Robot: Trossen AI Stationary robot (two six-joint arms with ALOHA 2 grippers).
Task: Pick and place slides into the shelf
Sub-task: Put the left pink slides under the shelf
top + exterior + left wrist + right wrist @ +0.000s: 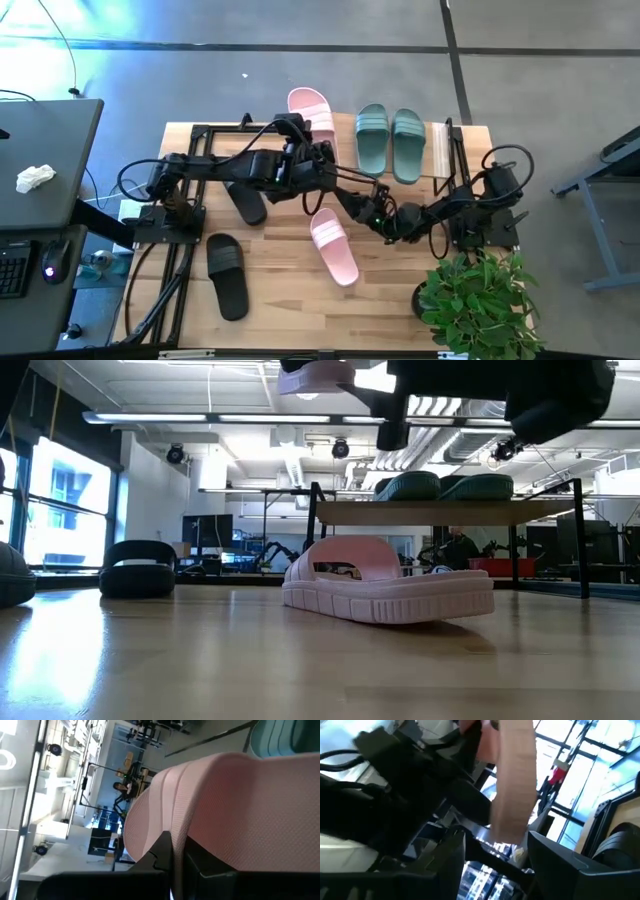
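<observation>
My left gripper [318, 138] is shut on a light-pink slide [310, 108], held high over the far middle of the table, left of the shelf [445, 150]. The low view catches that slide at the picture's top [315, 375]. A sage-green pair [390, 140] rests sole-down on the shelf's top board [450, 512]. The second pink slide [333, 245] lies sole-down on the table's middle. My right gripper [358, 203] hovers open just beyond its far end, tipped upward, with nothing between its fingers [452, 855]. Two black slides [227, 275] [247, 200] lie at the left. My left gripper pinches the pink slide's wide ribbed strap [200, 820] between its two fingers [165, 852], at the strap's edge. The slide is lifted clear of table and shelf. How deep the strap reaches between the fingers does not show.
A potted plant [475, 295] stands at the table's near right corner. The shelf's black posts [583, 540] rise at the far right. A dark side desk [40, 170] stands left of the table. Bare wood lies along the near edge.
</observation>
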